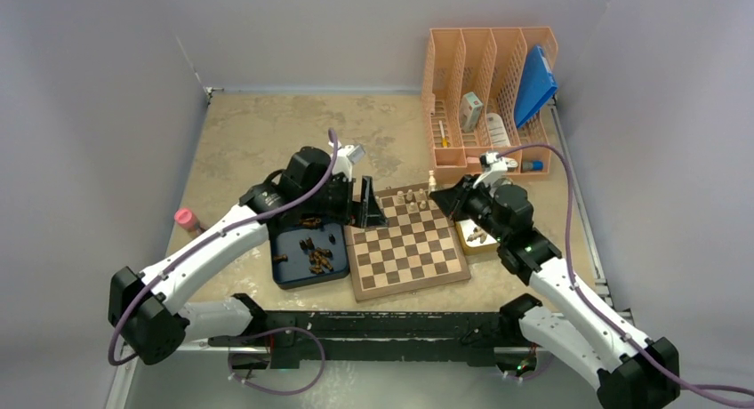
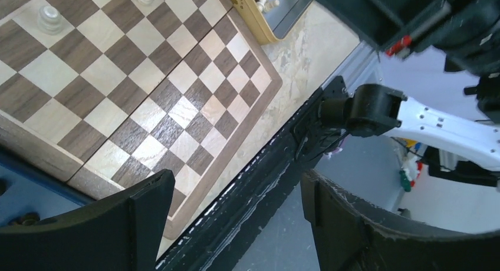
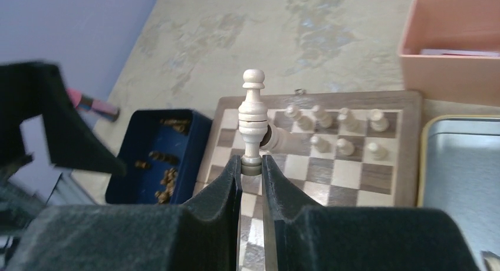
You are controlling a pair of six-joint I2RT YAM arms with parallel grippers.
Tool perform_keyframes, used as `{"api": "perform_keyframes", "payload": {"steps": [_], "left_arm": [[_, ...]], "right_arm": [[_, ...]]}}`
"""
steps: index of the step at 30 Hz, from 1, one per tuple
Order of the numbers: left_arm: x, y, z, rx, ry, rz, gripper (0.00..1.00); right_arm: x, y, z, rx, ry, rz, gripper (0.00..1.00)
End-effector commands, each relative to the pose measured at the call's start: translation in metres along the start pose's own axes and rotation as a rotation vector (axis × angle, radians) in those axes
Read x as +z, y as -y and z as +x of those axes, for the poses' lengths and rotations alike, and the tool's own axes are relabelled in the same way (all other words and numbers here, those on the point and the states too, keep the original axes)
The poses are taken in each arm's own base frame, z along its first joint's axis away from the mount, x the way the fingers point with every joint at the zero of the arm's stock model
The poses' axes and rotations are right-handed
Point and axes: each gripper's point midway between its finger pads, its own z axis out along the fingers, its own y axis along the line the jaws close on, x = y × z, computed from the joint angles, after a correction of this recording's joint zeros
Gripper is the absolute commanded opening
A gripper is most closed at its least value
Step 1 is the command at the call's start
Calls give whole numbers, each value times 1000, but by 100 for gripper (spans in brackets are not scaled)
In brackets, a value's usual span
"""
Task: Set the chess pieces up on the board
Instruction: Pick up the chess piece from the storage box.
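The board (image 1: pixel 409 249) lies mid-table and also shows in the left wrist view (image 2: pixel 147 106) and the right wrist view (image 3: pixel 354 177). Several pale pieces (image 3: pixel 345 121) stand on its far rows, and one pale piece (image 3: pixel 277 140) lies on its side. My right gripper (image 3: pixel 252 165) is shut on the base of a tall pale piece (image 3: pixel 253 112), held upright above the board's far right corner (image 1: pixel 433 180). My left gripper (image 2: pixel 236 191) is open and empty, over the board's far left edge (image 1: pixel 369 204). Dark pieces (image 1: pixel 316 256) lie in the blue tray (image 1: pixel 289 276).
A yellow tray (image 1: pixel 469 243) with pale pieces sits right of the board. A pink desk organizer (image 1: pixel 489 80) stands at the back right. A small pink object (image 1: pixel 187 219) lies at the left. Grey walls close in the table.
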Motion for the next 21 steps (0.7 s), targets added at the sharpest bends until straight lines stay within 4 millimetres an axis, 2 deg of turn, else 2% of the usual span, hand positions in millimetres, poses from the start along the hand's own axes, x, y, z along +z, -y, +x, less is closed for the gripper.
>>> {"api": "perform_keyframes", "payload": {"steps": [1,3,5,7,10,14,18,21], "left_arm": [[-14,26,-43,-47,70,153,77],[-23,20,-56,-95,86,205,75],[-27,24,-64,-92,90,253,72],[-27,26,-75,-62,84,252,69],[-26,28,-79,-44,72,253,68],[-23,35,-79,-35,27,302,65],[-15,37,-75,-45,-28,351,55],[-10,33,-68,-62,-74,368,51]], "right_arm": [[-5,-48,-7,-60,43,-204,0],[-6,-62,-1,-79,31,-267,0],[-9,-75,6,-95,18,-323,0],[-16,-95,15,-115,10,-408,0],[-23,-108,21,-132,11,-468,0],[-28,-118,29,-154,-9,-537,0],[-26,-119,36,-156,-28,-550,0],[-27,-120,36,-155,-23,-553,0]]}}
